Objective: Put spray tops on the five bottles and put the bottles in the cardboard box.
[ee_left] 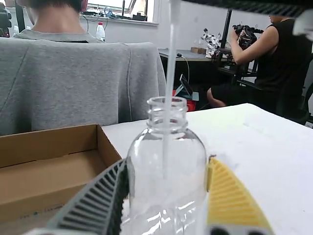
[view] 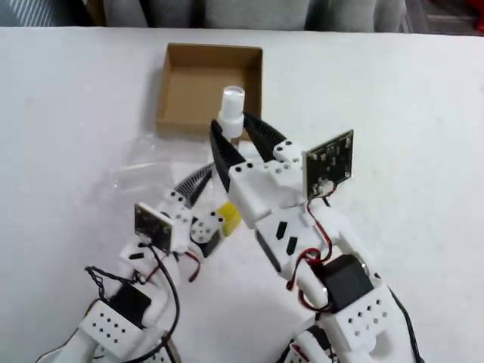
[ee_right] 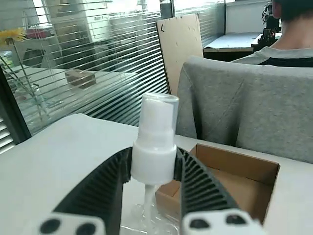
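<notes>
- High view, left side: the left gripper sits low over the table. Its grey and yellow fingers are clamped on the belly of a clear bottle, which stands upright near the box's front wall.
- The bottle looks like thin, empty plastic, so probably light, slick and easy to dent if squeezed hard. Holding it on the wide belly, below the shoulder, leaves the threaded neck free.
- A bag of clear film lies flat beside the left gripper.
- The box stands beyond both grippers, open side up. No bottle lies on the part of its floor that shows.
- The spray top hangs above the bottle. Its thin tube runs down through the neck, and the collar is not yet on the threads.
- The tube is likely soft and bendy. The collar looks stiff and is the better place to grip for turning.
- The right gripper has its black fingers closed on that collar, with the nozzle head above them.
</notes>
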